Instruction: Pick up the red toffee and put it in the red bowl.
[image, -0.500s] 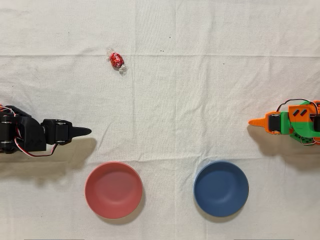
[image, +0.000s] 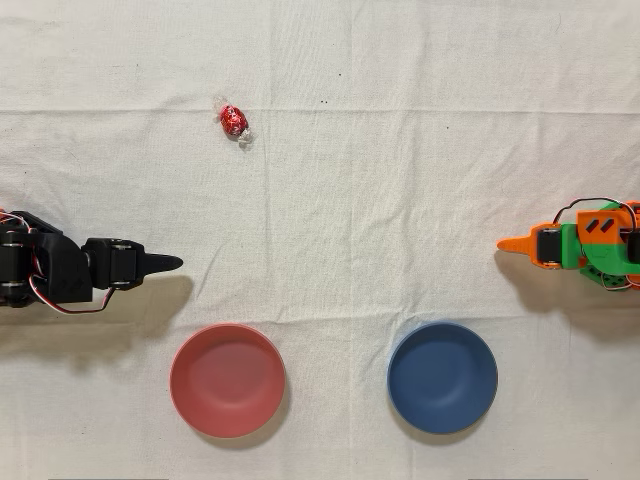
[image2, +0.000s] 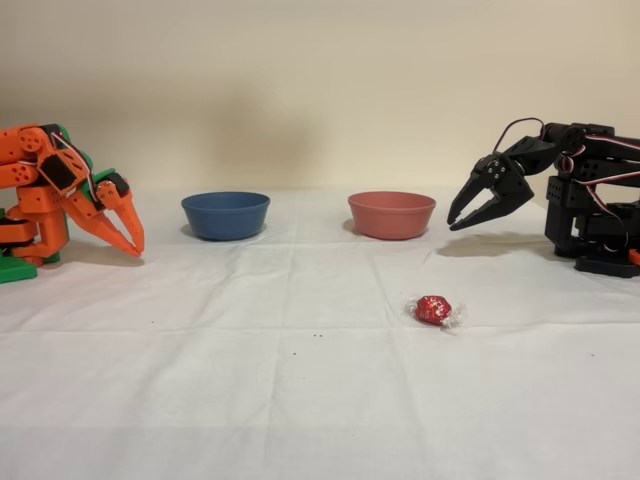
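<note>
The red toffee (image: 233, 120) lies on the white cloth, in shiny red foil with clear twisted ends; in the fixed view the red toffee (image2: 434, 309) sits near the front, right of centre. The red bowl (image: 227, 380) stands empty at the lower left of the overhead view, and the red bowl (image2: 391, 214) is at the back in the fixed view. My black gripper (image: 178, 262) hovers at the left, shut with nothing in it, well apart from the toffee. In the fixed view my gripper (image2: 458, 224) points down beside the red bowl.
A dark blue bowl (image: 442, 377) stands right of the red bowl in the overhead view; the blue bowl (image2: 225, 214) is on the left in the fixed view. The idle orange arm (image: 575, 245) rests at the right edge. Wrinkled white cloth (image: 380, 180) covers the table.
</note>
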